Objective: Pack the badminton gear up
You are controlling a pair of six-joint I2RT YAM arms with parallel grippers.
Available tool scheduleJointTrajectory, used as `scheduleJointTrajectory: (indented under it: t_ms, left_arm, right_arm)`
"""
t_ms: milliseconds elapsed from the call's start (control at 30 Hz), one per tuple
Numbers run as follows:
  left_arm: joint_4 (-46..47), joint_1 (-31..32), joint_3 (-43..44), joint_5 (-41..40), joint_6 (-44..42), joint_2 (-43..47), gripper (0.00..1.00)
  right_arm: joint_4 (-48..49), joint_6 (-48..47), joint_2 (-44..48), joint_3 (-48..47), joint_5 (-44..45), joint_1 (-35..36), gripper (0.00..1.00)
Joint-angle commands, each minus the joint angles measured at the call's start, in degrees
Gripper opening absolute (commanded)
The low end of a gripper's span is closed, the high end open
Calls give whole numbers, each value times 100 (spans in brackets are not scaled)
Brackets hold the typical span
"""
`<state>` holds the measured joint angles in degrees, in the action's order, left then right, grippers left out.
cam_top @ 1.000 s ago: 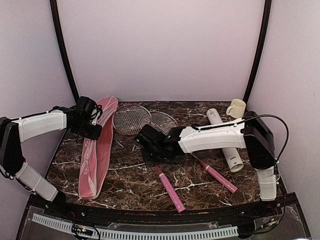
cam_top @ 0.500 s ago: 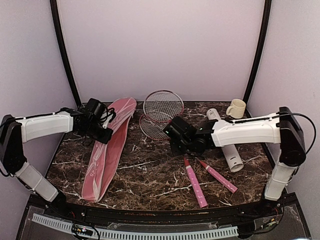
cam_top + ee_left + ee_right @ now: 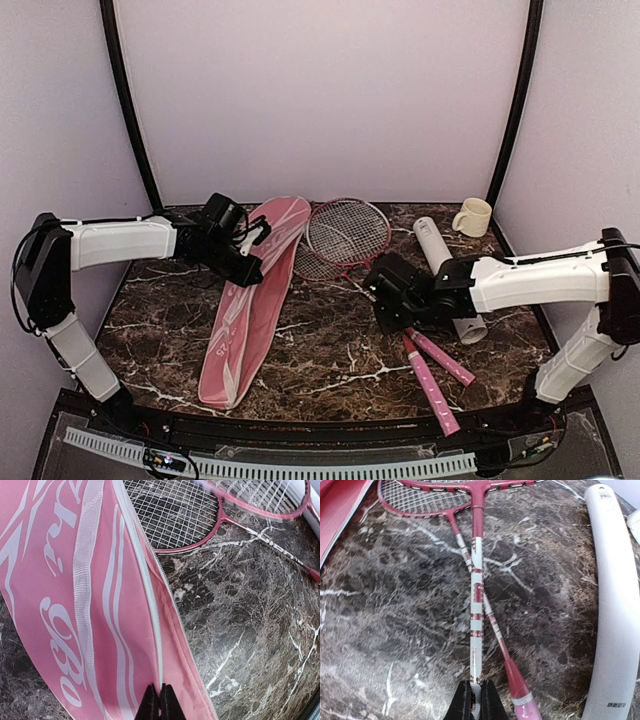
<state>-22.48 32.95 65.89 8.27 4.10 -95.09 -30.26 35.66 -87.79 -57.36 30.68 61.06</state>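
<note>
One racquet is laid on the worktop (image 3: 330,345), and another is held above it. Their long axes run from far centre to near right, with the heads (image 3: 175,515) overlapped at the far end and the pink handles (image 3: 432,385) pointed toward the near right edge. The banded shaft (image 3: 476,600) of one is clamped in the right end effector (image 3: 476,700), and the other's shaft is crossed beneath it. One cover (image 3: 250,300) is stretched diagonally from near left to far centre, its far part just beside the heads. Its edge is pinched between the closed fingers of the left end effector (image 3: 160,702). One tube (image 3: 434,248) is laid flat to the right of the racquets, its axis running far to near. One mug (image 3: 472,216) is stood upright at the far right corner.
</note>
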Motion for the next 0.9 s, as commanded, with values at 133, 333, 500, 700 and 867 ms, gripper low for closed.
scheduleJointTrajectory:
  t_ms: [133,333,500,700,867]
  left_arm:
    - [375,10,-27,123,58,104,0]
    - [374,3,-82,94,30,146,0]
    - [408,10,-98,315,-18,172,0]
    - [505,173,-145,532,-49,220,0]
    - [678,465,-244,648,132,341,0]
  right_arm:
    - [-294,-130,135,36,-493,866,0]
    - [-367,-133,34,0,-797,1221,0]
    - [-167,-192,-102,-120,-881,1354,0]
    - [434,-250,-383,-360,-1012,1395,0]
    - [584,-31,-905,-763,-787,1383,0]
